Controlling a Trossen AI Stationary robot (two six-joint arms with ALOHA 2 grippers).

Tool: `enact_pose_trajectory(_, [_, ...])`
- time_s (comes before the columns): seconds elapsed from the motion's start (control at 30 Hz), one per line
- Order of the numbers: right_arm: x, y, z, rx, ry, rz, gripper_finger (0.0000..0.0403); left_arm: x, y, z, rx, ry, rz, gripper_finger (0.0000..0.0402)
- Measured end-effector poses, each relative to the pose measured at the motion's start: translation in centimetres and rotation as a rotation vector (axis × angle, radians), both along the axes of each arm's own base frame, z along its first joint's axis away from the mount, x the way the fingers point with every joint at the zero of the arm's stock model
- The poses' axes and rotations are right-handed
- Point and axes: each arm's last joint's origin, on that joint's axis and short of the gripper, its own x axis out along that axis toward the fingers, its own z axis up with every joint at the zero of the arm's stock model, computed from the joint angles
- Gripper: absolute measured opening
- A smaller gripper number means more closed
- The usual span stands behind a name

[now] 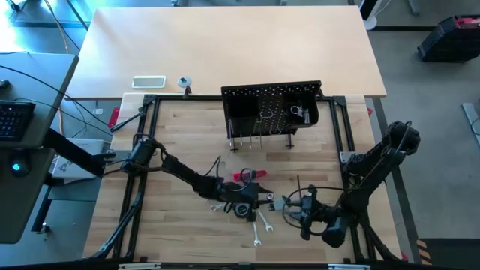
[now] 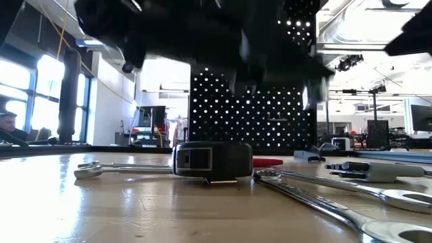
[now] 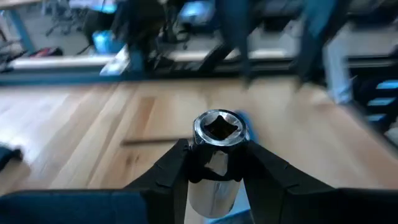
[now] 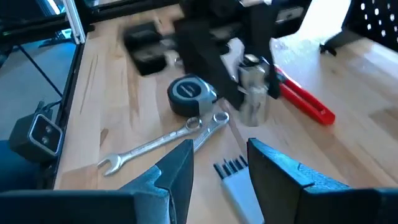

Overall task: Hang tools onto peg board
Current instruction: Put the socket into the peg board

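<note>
A polished, mirror-bright metal socket [image 3: 217, 140] is gleaming between matt black plastic fingers [image 3: 168, 177]. The table [image 1: 187, 135] is showing pale, smooth wood grain. Glossy silver metal wrenches [image 4: 168, 142] are lying beside a shiny red-handled tool [image 4: 305, 99]; the peg board [image 1: 271, 109] is looking matt black metal.

Peg board [image 1: 271, 111] at table's [image 1: 187, 150] far middle. Before it, left gripper [image 1: 264, 199] clamped on a socket [image 3: 217, 134], above wrenches [image 1: 256, 229] and a tape measure [image 4: 186, 94]. Right gripper [image 1: 289, 208] just right of the socket, fingers apart.
</note>
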Motion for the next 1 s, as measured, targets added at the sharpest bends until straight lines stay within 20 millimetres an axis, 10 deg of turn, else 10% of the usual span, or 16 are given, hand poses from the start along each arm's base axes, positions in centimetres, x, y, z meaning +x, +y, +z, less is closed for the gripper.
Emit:
enact_pose_trajectory(0.4, [3.1,-0.5,1.2,-0.102,-0.098,0.053,0.0145,-1.1,-1.4,4.5,0.020,-0.112,-0.098,0.0106])
enact_pose_trajectory(1.0, [6.1,-2.5,2.2,-0.133,-0.129,0.132,0.0116,-1.1,-1.1,5.5,0.014,-0.150,-0.178,0.0106])
